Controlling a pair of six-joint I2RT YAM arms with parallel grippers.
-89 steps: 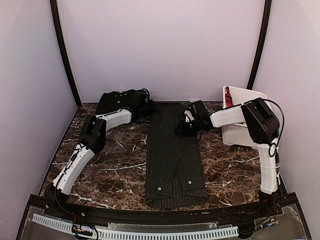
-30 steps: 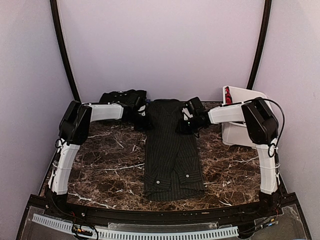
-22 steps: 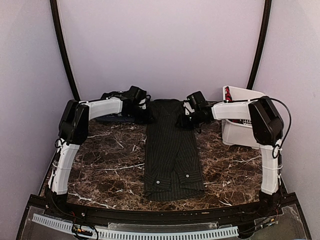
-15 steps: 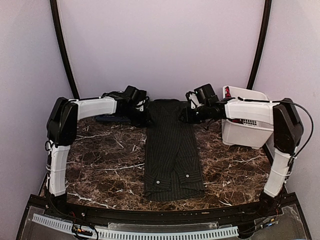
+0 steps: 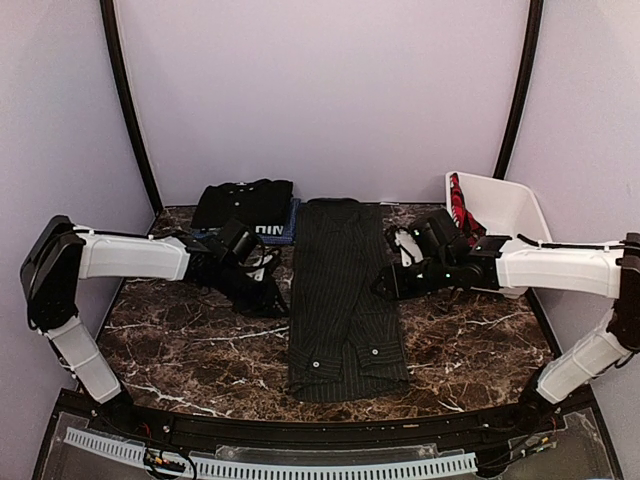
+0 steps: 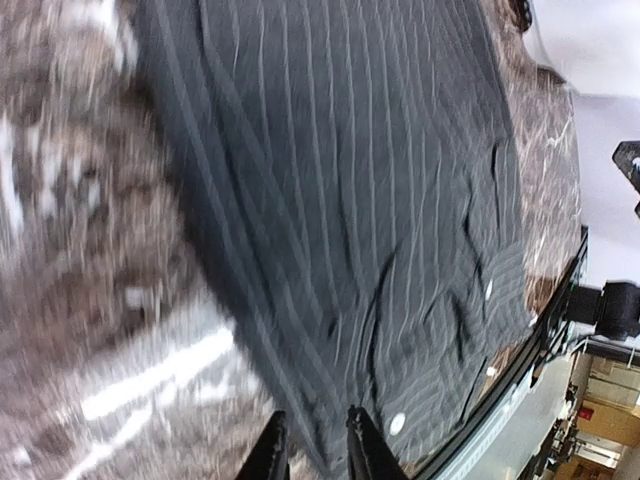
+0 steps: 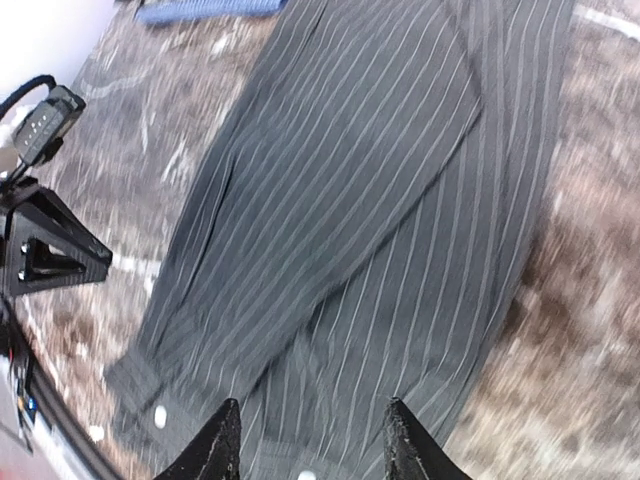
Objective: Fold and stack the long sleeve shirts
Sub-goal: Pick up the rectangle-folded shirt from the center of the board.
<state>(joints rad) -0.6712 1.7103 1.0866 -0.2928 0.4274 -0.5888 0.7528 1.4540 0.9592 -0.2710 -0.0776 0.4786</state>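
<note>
Shirts outside the basket total three, pinstriped shirt, black shirt, blue shirt; left gripper, right gripper both released.

Left arm and right arm stretch low toward the middle; left fingers barely parted, right fingers wider apart.

A bench of dark brown marble with white veins carries everything. At its far right corner stands a white plastic basket, with something red hanging against its left wall. Pale lilac walls close in the back and sides. A black curved pole rises from each far corner. A white slotted strip runs below the near edge.
</note>
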